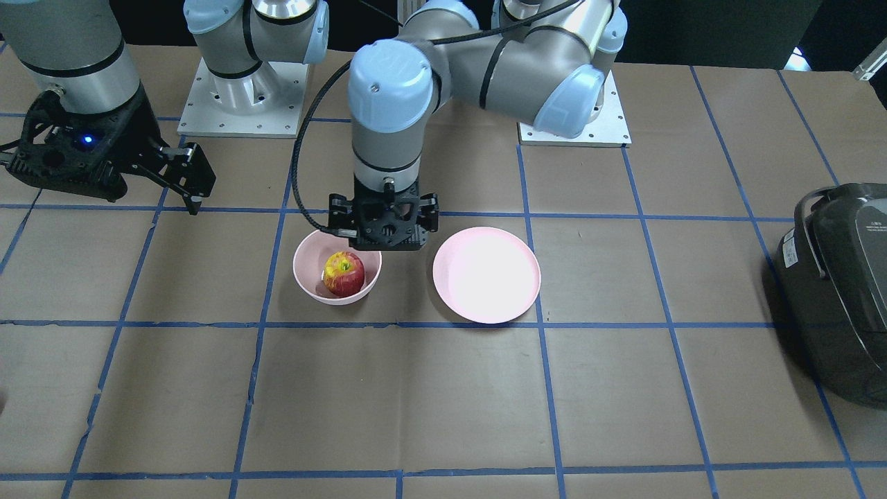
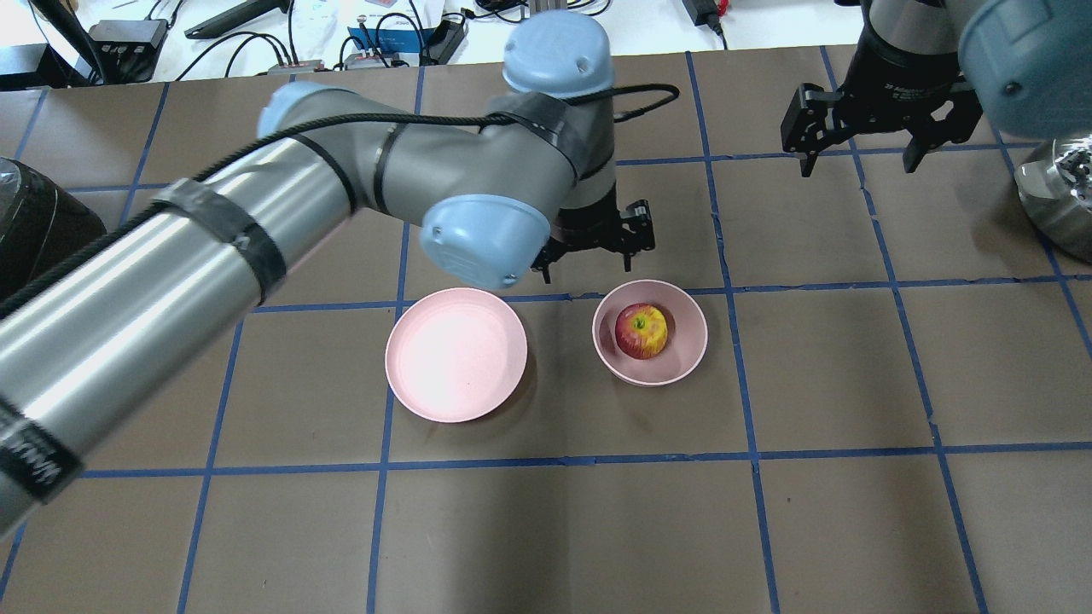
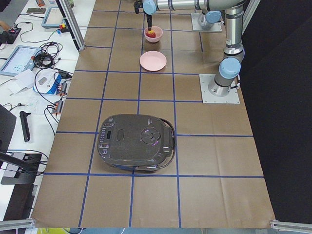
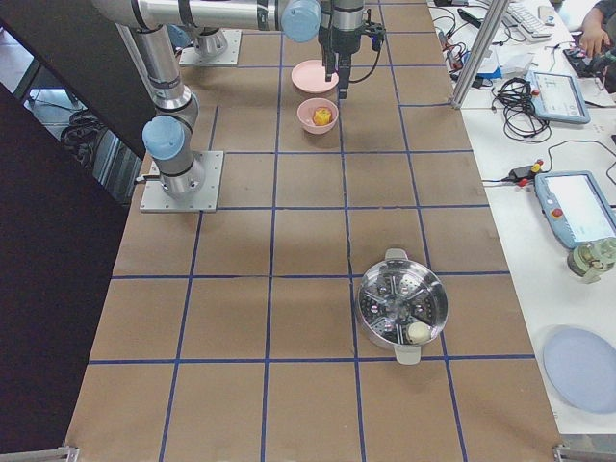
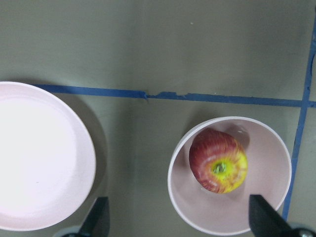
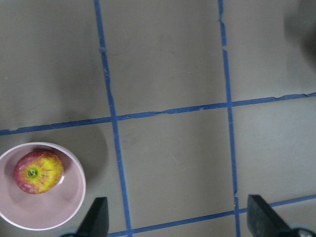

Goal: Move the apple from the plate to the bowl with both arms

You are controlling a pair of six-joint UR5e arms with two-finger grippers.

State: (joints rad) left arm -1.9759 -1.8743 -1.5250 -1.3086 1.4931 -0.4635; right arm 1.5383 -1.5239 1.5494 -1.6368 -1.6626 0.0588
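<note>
The red and yellow apple (image 1: 344,273) (image 2: 641,331) lies in the pale-pink bowl (image 1: 302,274) (image 2: 689,341). The flat pink plate (image 1: 486,274) (image 2: 455,365) is bare beside the bowl. My left gripper (image 2: 589,264) (image 1: 384,229) is open and holds nothing; it hangs well above the gap between bowl and plate. In its wrist view the apple (image 5: 218,168) sits between the spread fingertips (image 5: 98,217). My right gripper (image 2: 859,162) (image 1: 181,181) is open and holds nothing, raised well off to the bowl's side. Its wrist view shows the bowl (image 6: 74,197) at lower left.
A black rice cooker (image 1: 838,277) (image 3: 136,142) stands at the table end on my left. A steel pot (image 2: 1058,196) (image 4: 402,306) stands at the end on my right. Blue tape lines grid the brown table.
</note>
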